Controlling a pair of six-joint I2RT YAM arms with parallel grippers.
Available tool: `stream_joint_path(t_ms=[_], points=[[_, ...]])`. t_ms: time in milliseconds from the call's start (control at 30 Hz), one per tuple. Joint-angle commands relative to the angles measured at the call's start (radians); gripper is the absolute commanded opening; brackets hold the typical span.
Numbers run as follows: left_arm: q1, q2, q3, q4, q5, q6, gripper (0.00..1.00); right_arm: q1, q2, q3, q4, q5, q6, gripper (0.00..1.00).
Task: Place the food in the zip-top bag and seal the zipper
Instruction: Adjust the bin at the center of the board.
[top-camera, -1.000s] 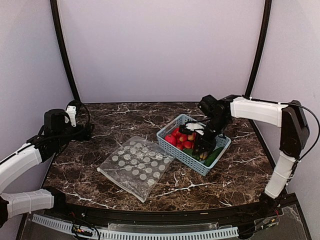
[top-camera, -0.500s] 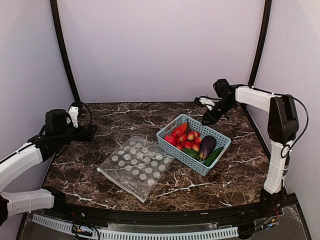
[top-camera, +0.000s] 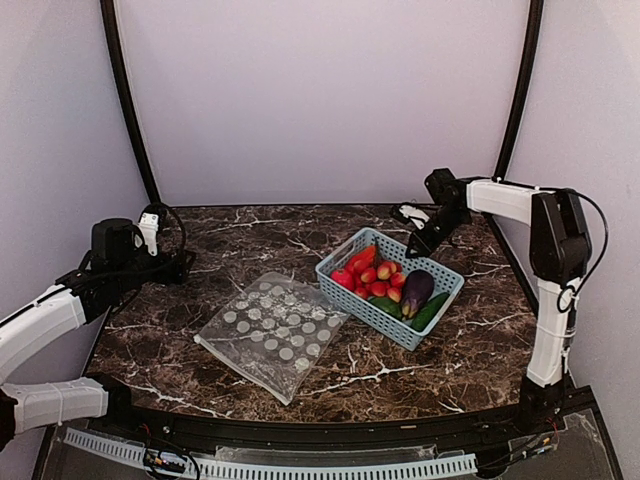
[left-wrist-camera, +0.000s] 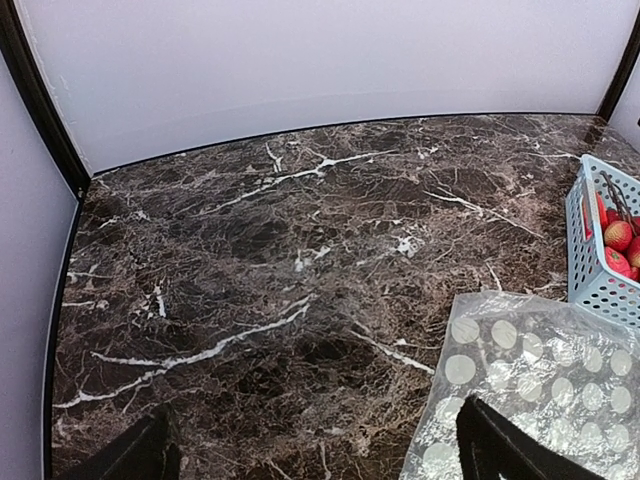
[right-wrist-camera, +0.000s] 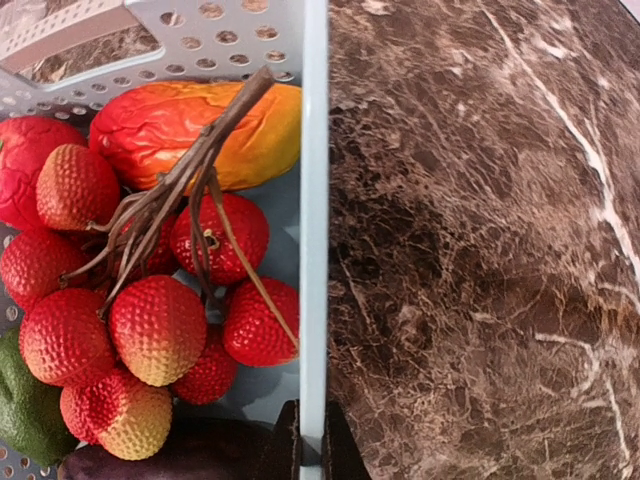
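The food lies in the light-blue basket (top-camera: 380, 320): a bunch of red and red-yellow round pieces (top-camera: 375, 278), a dark purple eggplant (top-camera: 416, 290) and a green cucumber (top-camera: 430, 312). The right wrist view shows the red bunch (right-wrist-camera: 155, 320) on a brown stem and the eggplant (right-wrist-camera: 170, 460). My right gripper (top-camera: 418, 243) is at the middle of the basket's far right side, its fingers closed on either side of the basket's rim (right-wrist-camera: 314, 200). The dotted zip-top bag (top-camera: 275, 330) lies flat left of the basket, empty. I cannot make out its zipper. My left gripper (top-camera: 180, 265) is open and empty, far left of the bag (left-wrist-camera: 530, 390).
A red-yellow mango-like piece (right-wrist-camera: 190, 125) lies at the basket's far end. The basket's end (left-wrist-camera: 590, 260) shows at the right of the left wrist view. Dark marble tabletop (left-wrist-camera: 300, 250) with walls and black posts behind and at both sides.
My right gripper has left the food in the basket, swung to the middle of its far right side, and now grips the basket's rim. The basket has shifted slightly right. The left arm has not moved.
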Motion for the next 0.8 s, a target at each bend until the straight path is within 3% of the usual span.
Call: stream_joint_path(t_ms=[0, 233, 500, 600, 667, 733, 767], points=[[-0.007, -0.007, 0.006, -0.015, -0.029, -0.009, 0.93, -0.020, -0.121, -0.158, 0.049, 0.089, 0.138, 0.00], [-0.010, -0.005, 0.011, -0.014, -0.078, -0.042, 0.92, -0.041, -0.331, -0.426, 0.133, 0.263, 0.324, 0.00], [-0.012, 0.026, 0.027, -0.034, -0.078, -0.083, 0.89, -0.108, -0.477, -0.589, 0.201, 0.183, 0.505, 0.00], [-0.013, 0.021, 0.028, -0.041, -0.086, -0.104, 0.89, -0.116, -0.494, -0.603, 0.199, 0.085, 0.520, 0.01], [-0.013, 0.015, 0.031, -0.057, -0.082, -0.142, 0.89, -0.116, -0.523, -0.631, 0.208, -0.061, 0.497, 0.12], [-0.014, 0.004, 0.031, -0.073, -0.056, -0.200, 0.89, -0.114, -0.541, -0.646, 0.191, -0.161, 0.478, 0.35], [-0.014, -0.006, 0.026, -0.077, -0.043, -0.237, 0.88, -0.115, -0.545, -0.645, 0.166, -0.183, 0.466, 0.41]])
